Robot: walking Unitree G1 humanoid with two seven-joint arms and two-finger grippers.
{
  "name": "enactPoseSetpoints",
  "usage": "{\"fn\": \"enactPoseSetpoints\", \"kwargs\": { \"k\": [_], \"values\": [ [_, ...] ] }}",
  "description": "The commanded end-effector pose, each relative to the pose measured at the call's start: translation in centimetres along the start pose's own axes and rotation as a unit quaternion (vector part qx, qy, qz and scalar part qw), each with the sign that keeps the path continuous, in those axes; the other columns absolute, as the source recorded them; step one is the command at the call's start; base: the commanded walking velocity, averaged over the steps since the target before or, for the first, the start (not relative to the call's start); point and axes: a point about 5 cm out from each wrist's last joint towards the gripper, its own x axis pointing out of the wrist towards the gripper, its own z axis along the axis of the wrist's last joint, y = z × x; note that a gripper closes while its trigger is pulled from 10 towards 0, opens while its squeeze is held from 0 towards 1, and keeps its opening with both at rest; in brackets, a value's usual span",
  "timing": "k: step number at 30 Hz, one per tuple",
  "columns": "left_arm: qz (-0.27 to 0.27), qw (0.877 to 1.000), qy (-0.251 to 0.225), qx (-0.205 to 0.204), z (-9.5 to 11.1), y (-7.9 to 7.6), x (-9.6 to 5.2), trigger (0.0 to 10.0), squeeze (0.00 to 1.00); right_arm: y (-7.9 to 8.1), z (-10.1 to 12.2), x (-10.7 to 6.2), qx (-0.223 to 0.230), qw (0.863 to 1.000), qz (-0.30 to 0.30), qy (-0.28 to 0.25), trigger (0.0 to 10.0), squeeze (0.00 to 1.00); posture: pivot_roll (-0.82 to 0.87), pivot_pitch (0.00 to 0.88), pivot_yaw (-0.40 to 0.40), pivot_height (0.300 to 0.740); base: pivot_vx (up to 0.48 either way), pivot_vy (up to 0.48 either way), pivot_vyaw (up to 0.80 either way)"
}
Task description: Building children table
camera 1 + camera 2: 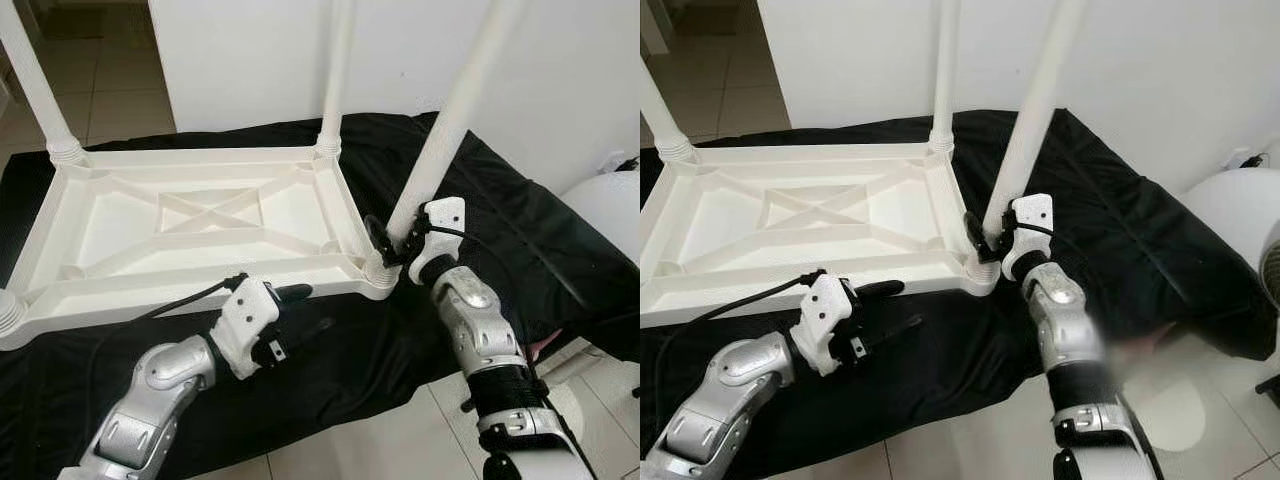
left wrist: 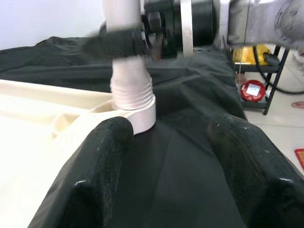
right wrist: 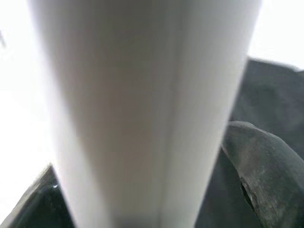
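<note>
Right gripper [image 1: 392, 243], at center-right of the frame, has its black fingers clamped low around the near-right leg [image 1: 445, 135], just above the ribbed collar at the corner socket [image 1: 381, 272]. I'd keep that leg straight while twisting it home. Left gripper [image 1: 305, 310] hovers spread wide, empty, over the black cloth [image 1: 560, 250]. Tabletop [image 1: 190, 225] lies upside down, smooth white plastic with X ribs.

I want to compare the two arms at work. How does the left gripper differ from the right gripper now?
The right gripper is shut on the near-right table leg, low by its socket; the left gripper is open and holds nothing. The right one reaches the upturned tabletop; the left one hovers over the black cloth beside it. Both have black fingers.
</note>
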Motion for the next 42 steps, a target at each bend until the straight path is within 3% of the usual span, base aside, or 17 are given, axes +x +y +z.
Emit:
{"fn": "enactPoseSetpoints", "kwargs": {
  "k": [1, 10, 11, 12, 13, 20, 21, 25, 26, 33, 34, 37, 42],
  "values": [
    [0.019, 1.0, 0.01, -0.004, -0.3, 0.0, 0.3, 10.0, 0.0, -0.1, -0.5, -0.1, -0.007, 1.0, 0.024, 0.013, 10.0, 0.0, 0.0, 0.052, -0.052, 0.74, 0.0, 0.0, 0.0],
    [0.02, 1.0, 0.008, 0.002, -0.2, -0.1, 0.9, 10.0, 0.0, -1.0, -1.2, 0.2, -0.029, 0.994, 0.098, 0.037, 10.0, 0.0, 0.0, 0.048, -0.045, 0.74, 0.0, 0.0, 0.0],
    [0.02, 1.0, 0.007, 0.003, -0.1, 0.0, 0.9, 10.0, 0.0, -1.1, -1.3, 0.3, -0.033, 0.993, 0.109, 0.04, 7.9, 0.0, 0.0, 0.047, -0.043, 0.74, 0.0, 0.0, 0.0],
    [0.02, 1.0, 0.007, 0.003, -0.1, 0.0, 0.9, 10.0, 0.0, -1.1, -1.3, 0.3, -0.033, 0.993, 0.109, 0.04, 7.9, 0.0, 0.0, 0.047, -0.043, 0.74, 0.0, 0.0, 0.0],
    [0.021, 1.0, 0.006, 0.004, 0.0, 0.1, 1.0, 10.0, 0.0, -1.1, -1.3, 0.6, -0.038, 0.991, 0.12, 0.044, 4.9, 0.0, 0.0, 0.047, -0.042, 0.74, 0.0, 0.0, 0.0],
    [0.022, 1.0, 0.005, 0.007, 0.2, 0.4, 1.0, 10.0, 0.0, -1.4, -1.1, 1.4, -0.063, 0.984, 0.155, 0.06, 4.1, 0.0, 0.0, 0.045, -0.036, 0.74, 0.0, 0.0, 0.0],
    [0.022, 1.0, 0.005, 0.008, 0.2, 0.4, 1.0, 10.0, 0.0, -1.5, -1.1, 1.5, -0.066, 0.983, 0.159, 0.064, 3.5, 0.0, 0.0, 0.045, -0.036, 0.74, 0.0, 0.0, 0.0],
    [0.022, 1.0, 0.005, 0.009, 0.2, 0.4, 1.1, 10.0, 0.0, -1.6, -1.1, 1.6, -0.068, 0.982, 0.165, 0.066, 3.5, 0.0, 0.01, 0.046, -0.036, 0.74, 0.0, 0.0, 0.0],
    [0.023, 1.0, 0.005, 0.01, 0.2, 0.4, 1.1, 10.0, 0.0, -1.8, -1.3, 1.6, -0.065, 0.982, 0.164, 0.073, 0.0, 0.0, 0.01, 0.047, -0.039, 0.74, 0.0, 0.0, 0.0],
    [0.026, 1.0, 0.005, 0.008, 0.3, 0.3, 0.9, 10.0, 0.0, -1.9, -2.8, 1.1, -0.03, 0.983, 0.153, 0.1, 0.0, 0.0, 0.01, 0.051, -0.044, 0.74, 0.0, 0.0, 0.0],
    [0.027, 1.0, 0.006, 0.008, 0.3, 0.3, 0.9, 10.0, 0.0, -1.8, -3.1, 1.0, -0.02, 0.983, 0.15, 0.101, 10.0, 0.0, 0.01, 0.055, -0.047, 0.74, 0.0, 0.0, 0.0],
    [0.028, 1.0, 0.007, 0.007, 0.2, 0.3, 0.8, 10.0, 0.0, -1.4, -3.5, 0.9, 0.003, 0.985, 0.14, 0.101, 10.0, 0.0, 0.01, 0.058, -0.045, 0.74, 0.0, 0.0, 0.0],
    [0.028, 1.0, 0.007, 0.007, 0.2, 0.5, 0.8, 10.0, 0.0, -1.4, -3.9, 1.1, 0.004, 0.989, 0.098, 0.107, 10.0, 0.0, 0.0, 0.059, -0.042, 0.74, 0.0, 0.0, 0.0]
  ]
}}
